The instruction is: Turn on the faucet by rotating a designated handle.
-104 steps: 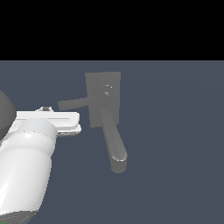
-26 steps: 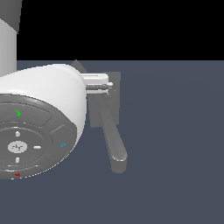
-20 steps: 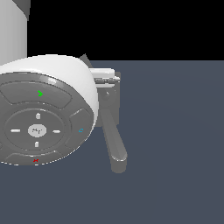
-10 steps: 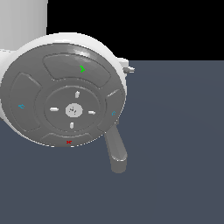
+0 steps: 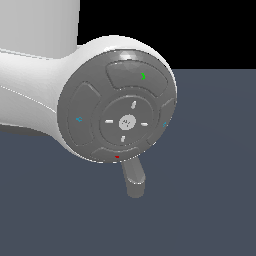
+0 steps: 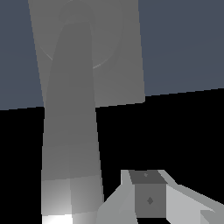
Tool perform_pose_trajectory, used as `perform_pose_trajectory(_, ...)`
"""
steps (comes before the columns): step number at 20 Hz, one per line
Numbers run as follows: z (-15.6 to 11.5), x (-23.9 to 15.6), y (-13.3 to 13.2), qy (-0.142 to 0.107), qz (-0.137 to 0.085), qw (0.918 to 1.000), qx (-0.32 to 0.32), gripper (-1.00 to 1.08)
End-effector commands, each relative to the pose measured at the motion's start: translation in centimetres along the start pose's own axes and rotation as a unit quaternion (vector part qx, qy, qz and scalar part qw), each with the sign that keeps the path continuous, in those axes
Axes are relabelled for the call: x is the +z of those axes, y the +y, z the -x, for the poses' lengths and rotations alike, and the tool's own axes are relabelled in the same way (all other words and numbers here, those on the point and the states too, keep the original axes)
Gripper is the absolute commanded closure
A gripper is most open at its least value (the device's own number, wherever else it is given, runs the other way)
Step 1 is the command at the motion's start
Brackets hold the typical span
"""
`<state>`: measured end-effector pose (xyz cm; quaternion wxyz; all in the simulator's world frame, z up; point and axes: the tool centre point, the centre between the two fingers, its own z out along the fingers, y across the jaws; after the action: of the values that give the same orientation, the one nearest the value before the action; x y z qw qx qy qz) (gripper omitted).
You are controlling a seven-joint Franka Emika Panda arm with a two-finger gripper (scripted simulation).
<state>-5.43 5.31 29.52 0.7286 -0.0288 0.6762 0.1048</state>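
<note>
In the exterior view a big white-and-grey arm joint (image 5: pixel 117 117) fills the middle and hides most of the faucet. Only the bent tip of its thick spout (image 5: pixel 134 181) shows below the joint. In the wrist view I see the faucet's squarish base block (image 6: pixel 118 52). A grey bar with a flat, bright end, which looks like the handle (image 6: pixel 70 131), runs from the pivot toward the camera. Of my gripper (image 6: pixel 131 204) only one finger (image 6: pixel 148 197) shows, close beside the bar's end. I cannot tell whether it touches the bar.
A dark blue-grey floor (image 5: pixel 210 190) lies under the faucet. The arm's white link (image 5: pixel 30 90) crosses the exterior view's left side.
The arm joint has swung toward the exterior view's right and grown larger in view. It now covers the faucet's base and handle. The spout tip has not moved.
</note>
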Motion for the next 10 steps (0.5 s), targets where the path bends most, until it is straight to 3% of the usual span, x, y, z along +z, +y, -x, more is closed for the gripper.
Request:
perform_pose_trajectory(1,-0.2,0.3,-0.6,0.028,0.006,0.9993,-0.022,1.08)
perform_pose_trajectory(10,0.8,0.4,-3.1,0.037,0.007,0.9988,-0.033,1.08)
